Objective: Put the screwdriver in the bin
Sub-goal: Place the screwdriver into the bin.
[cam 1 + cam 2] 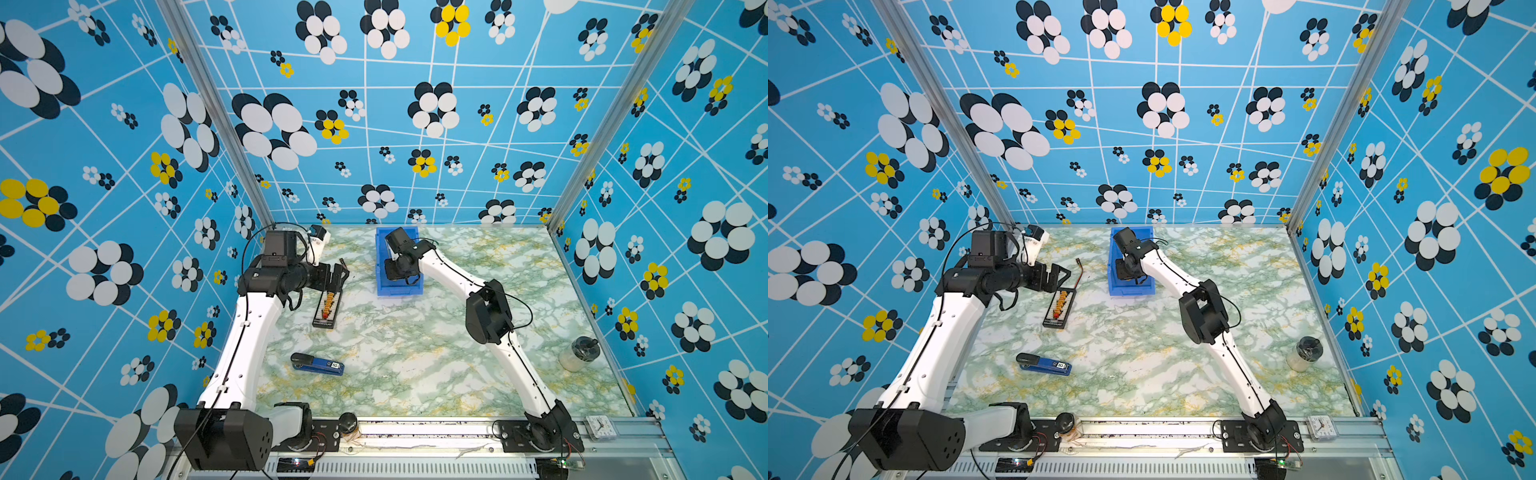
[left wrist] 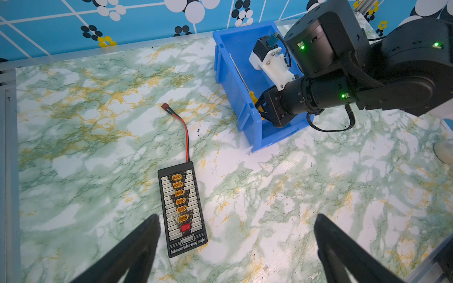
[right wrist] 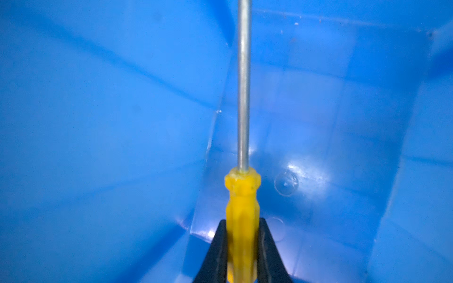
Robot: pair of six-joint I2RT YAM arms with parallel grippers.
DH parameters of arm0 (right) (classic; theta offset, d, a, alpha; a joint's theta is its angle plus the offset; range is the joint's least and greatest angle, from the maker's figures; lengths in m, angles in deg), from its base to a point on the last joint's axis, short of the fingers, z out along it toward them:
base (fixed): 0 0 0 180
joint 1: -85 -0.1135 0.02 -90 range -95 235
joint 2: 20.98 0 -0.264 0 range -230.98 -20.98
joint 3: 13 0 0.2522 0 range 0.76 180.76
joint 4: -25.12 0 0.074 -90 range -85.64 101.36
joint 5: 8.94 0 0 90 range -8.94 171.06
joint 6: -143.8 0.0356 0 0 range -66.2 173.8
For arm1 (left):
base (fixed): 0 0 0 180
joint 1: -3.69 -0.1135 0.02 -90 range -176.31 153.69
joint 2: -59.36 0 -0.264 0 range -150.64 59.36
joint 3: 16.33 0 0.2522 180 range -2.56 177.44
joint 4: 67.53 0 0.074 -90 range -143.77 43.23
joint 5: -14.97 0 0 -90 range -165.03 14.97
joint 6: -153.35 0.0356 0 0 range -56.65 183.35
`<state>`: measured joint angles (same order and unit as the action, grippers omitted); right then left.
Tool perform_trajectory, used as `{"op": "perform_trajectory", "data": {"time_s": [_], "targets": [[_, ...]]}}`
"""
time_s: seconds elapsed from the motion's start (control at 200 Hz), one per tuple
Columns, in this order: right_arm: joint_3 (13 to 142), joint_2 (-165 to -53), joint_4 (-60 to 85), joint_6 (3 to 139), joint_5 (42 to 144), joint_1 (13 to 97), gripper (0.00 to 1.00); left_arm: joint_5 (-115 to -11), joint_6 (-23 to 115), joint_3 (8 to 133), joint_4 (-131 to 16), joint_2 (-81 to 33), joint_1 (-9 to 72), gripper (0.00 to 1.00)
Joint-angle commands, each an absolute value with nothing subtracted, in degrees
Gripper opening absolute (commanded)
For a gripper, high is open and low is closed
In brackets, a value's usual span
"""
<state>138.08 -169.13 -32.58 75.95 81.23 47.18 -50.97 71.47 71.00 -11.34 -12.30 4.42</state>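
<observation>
Right wrist view, bottom centre: my right pincer (image 3: 242, 226) is clamped on the yellow handle of the screwdriver (image 3: 242, 196). The silver shaft runs straight up the frame and out past its top edge. Blue walls and floor of the bin (image 3: 98, 122) fill everything behind it.

Left wrist view, lower frame: my left pincer (image 2: 236, 216) has its fingers wide apart and holds nothing, above the balanced charging plate (image 2: 182, 210). Upper right of that frame: the shaft lies along the bin's inner wall, the handle low inside. I cannot tell whether it touches the floor.

Top view, middle: my right wrist covers the bin's opening (image 1: 399, 289).

Progress, as I judge it: the carry is done and the tool is within the walls. What is left is to let go and lift clear. The stapler (image 1: 318, 363) lies well apart.
</observation>
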Motion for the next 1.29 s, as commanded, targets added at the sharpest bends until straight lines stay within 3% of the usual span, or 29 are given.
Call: {"op": "perform_trajectory", "data": {"time_s": [0.0, 1.0, 1.289], "targets": [[140.02, -170.90, -32.34, 77.09, 82.10, 47.34, 0.15, -50.46, 71.17, 70.94, -11.51, -11.98, 3.91, 0.99], [142.00, -171.71, -33.51, 77.26, 82.45, 47.30, 0.28, -50.59, 71.08, 69.32, -12.48, -10.74, 3.72, 0.99], [147.92, -169.97, -37.48, 75.15, 78.80, 47.22, 0.35, -50.64, 71.15, 69.30, -13.03, -11.21, 3.69, 0.99]]}}
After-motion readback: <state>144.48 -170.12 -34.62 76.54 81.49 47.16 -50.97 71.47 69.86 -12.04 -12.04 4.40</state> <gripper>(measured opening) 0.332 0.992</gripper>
